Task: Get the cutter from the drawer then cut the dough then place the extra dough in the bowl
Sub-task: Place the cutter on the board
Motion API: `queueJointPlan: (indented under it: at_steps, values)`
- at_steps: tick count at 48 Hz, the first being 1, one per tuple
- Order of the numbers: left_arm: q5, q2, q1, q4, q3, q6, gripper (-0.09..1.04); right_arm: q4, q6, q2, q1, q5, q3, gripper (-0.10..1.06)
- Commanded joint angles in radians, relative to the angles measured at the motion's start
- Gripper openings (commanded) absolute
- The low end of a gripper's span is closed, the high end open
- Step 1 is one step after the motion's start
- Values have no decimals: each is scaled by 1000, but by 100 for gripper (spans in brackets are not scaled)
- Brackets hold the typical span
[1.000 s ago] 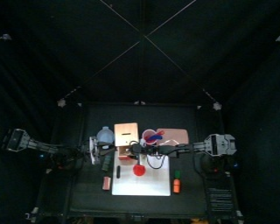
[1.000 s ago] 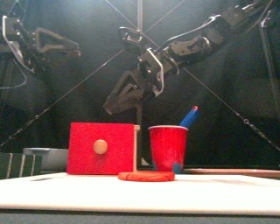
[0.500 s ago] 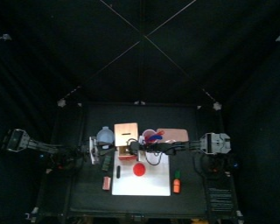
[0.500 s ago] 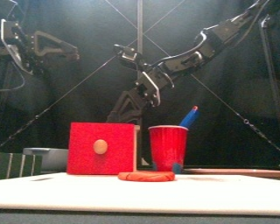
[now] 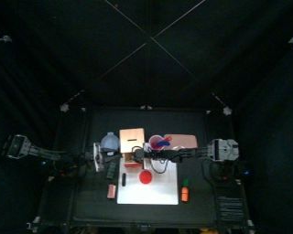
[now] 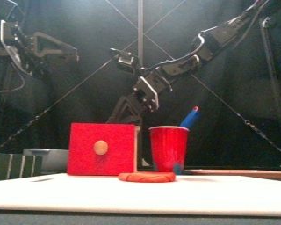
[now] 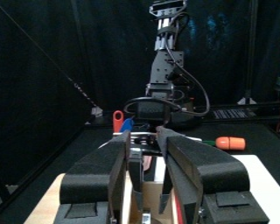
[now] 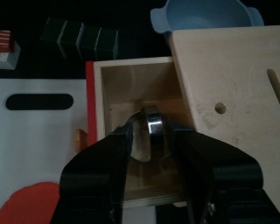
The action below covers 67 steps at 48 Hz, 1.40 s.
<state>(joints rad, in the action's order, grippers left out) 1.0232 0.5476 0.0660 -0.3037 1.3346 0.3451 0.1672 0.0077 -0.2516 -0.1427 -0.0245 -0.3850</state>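
Observation:
The pale wooden box (image 5: 133,139) stands behind the white cutting board (image 5: 156,194), its red drawer front (image 6: 104,149) pulled out toward the board. In the right wrist view the metal cutter (image 8: 150,128) stands inside the open drawer (image 8: 119,96), and my right gripper (image 8: 150,133) is shut narrowly on it. Seen from the front, that gripper (image 6: 129,107) reaches down behind the drawer's red front. A flat red dough disc (image 6: 147,177) lies on the board. The blue-grey bowl (image 5: 110,142) sits left of the box. My left gripper (image 7: 149,166) hovers open and empty at the board's left side.
A red cup (image 6: 169,148) with a blue knife stands right of the box. An orange toy (image 5: 186,192) lies off the board's right edge, a red toy (image 5: 111,190) off its left edge. Dark green sushi blocks (image 8: 81,37) lie beside the bowl.
My right gripper has come down from above the box to the open drawer. The left arm has barely moved.

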Motion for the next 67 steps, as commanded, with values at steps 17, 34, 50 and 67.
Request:
queueJointPlan:
  at_steps: [17, 34, 50, 67]
  values:
    - [6, 0, -2, -2, -9, -3, 72, 6, -3, -14, -9, 71, 46, 75]
    - [6, 2, -2, -2, -8, -2, 72, 6, -3, -8, -8, 80, 46, 48]
    - [6, 0, -14, -40, 0, 2, 72, 43, 2, 89, 40, 81, 40, 42]
    - [6, 0, -37, -40, 0, 2, 72, 58, -2, 176, 44, 83, 37, 42]
